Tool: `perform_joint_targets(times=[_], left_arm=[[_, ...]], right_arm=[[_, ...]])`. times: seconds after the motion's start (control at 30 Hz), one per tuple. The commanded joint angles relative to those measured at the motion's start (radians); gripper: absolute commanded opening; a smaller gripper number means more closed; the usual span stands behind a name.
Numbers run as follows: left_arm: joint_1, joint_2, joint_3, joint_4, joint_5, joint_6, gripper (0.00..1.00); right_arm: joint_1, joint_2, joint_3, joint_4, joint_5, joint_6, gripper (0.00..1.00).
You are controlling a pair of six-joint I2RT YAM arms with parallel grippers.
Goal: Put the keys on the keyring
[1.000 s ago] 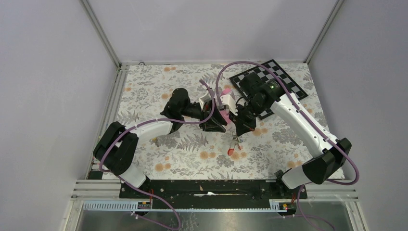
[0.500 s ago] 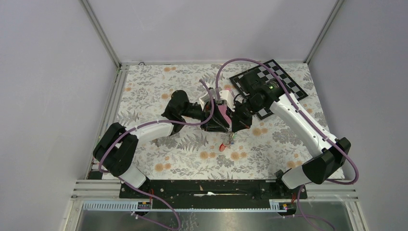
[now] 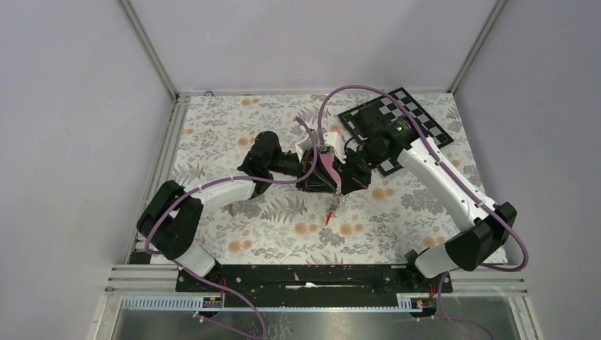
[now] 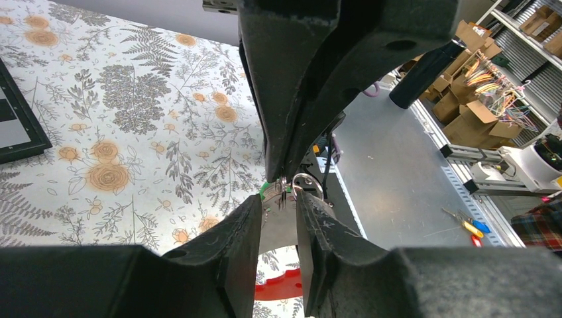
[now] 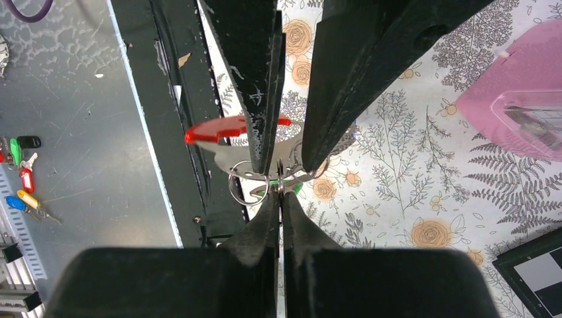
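Left gripper [image 4: 278, 199] is part open around the metal of the one keyring [image 5: 228, 129], and my right gripper [image 5: 280, 196] pinches that same keyring, held up just beside the pink pyramid [image 5: 510, 86].

Shiny grey metal, glossy red bar on keyring [image 5: 228, 156]; matt printed tablecloth [image 3: 283, 227].

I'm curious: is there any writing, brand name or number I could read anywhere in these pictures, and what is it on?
No text can be read anywhere.
Checkerboard: black and white squares only, no writing.
Cardboard boxes in the background: any labels are too blurred to read.
Pink pyramid: nothing legible on its clear panel.
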Motion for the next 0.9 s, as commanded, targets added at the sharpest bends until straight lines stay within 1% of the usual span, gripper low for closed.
perform_joint_targets(times=[0.0, 0.4, 0.87], left_arm=[[-0.014, -0.025, 0.055, 0.005, -0.018, 0.016, 0.29], [-0.018, -0.017, 0.061, 0.023, -0.028, -0.008, 0.22], [-0.039, 0.000, 0.063, 0.028, -0.038, -0.016, 0.22]], right_arm=[[0.006, -0.002, 0.007, 0.023, -0.044, 0.004, 0.00], [0.006, -0.009, -0.006, 0.027, -0.041, 0.004, 0.00], [0.005, -0.001, -0.010, 0.033, -0.046, 0.012, 0.00]])
